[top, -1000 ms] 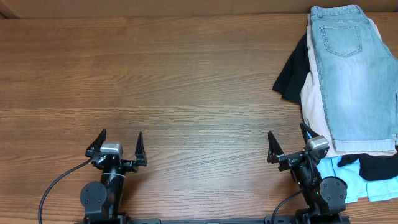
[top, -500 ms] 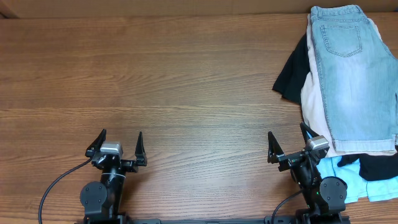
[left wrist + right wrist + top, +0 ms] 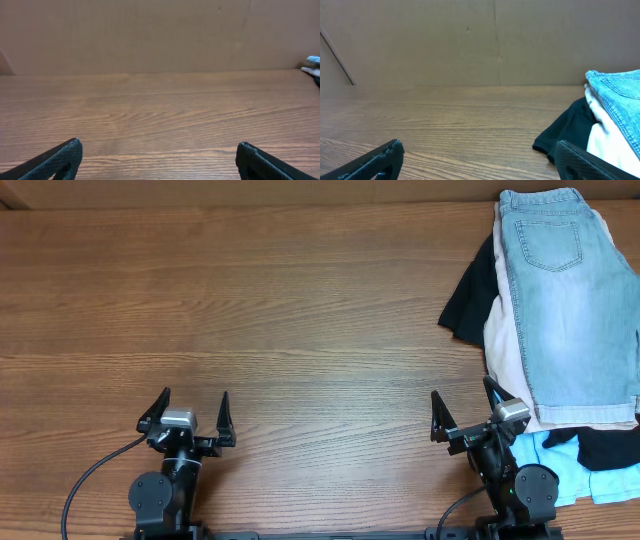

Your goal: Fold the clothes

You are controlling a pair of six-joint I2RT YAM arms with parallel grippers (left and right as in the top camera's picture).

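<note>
Near edge: left gripper (image 3: pixel 195 400) sits well above the table (image 3: pixel 300 310), fingers spread wide, nothing between them. Its wrist view shows wood and the wall ahead, with a bit of the clothes at the right edge. Right gripper (image 3: pixel 461 402) is likewise spread wide and empty, at the near right. Both look like a rest pose with jaws splayed for a first grab. I judge folding has not begun.

Just beside the right arm, near right corner: blue garment (image 3: pixel 560 472), crumpled, partly under black cloth.

Beyond it, the pile along the right edge. Denim shorts (image 3: pixel 570 310) lie on top, flat, pocket up, waist toward the far edge. Beige shorts (image 3: pixel 505 340) are under them, showing along the left side. Black garment (image 3: pixel 468 300) is lowest there, poking out to the left. Stacked like this, the denim has to come off first.

The middle and left of the table are well apart from the pile, likely my folding space. The left arm is far from the clothes. The right arm is the natural one to drag the denim across.

Far: brown wall (image 3: pixel 420 40) behind the table.
</note>
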